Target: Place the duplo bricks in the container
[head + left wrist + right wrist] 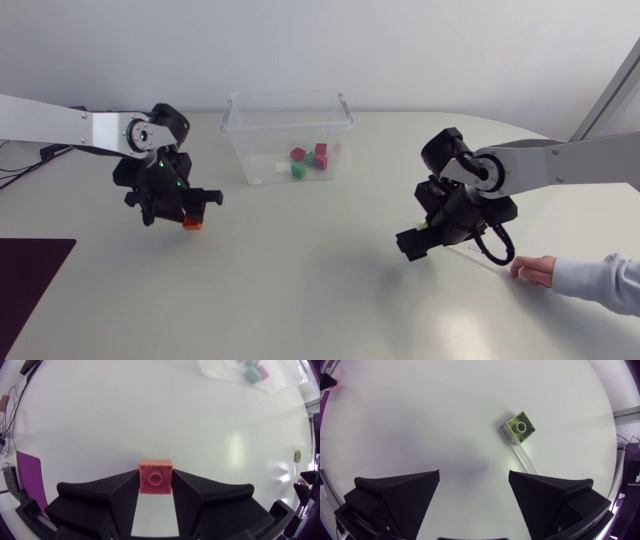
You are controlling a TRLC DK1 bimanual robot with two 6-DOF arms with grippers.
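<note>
Holding the orange brick (pixel 155 476) clamped in my left fingers (pixel 120 496), I should carry it level to the container (pixel 243 150) at two o'clock, releasing only inside its rim; right fingers (pixel 400 495) stand apart.

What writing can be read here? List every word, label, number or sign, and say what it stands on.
None can be read in any view.
The orange brick, the green brick, and the bricks inside the clear container show no print, label or number; the container's small white label has no readable writing.
</note>
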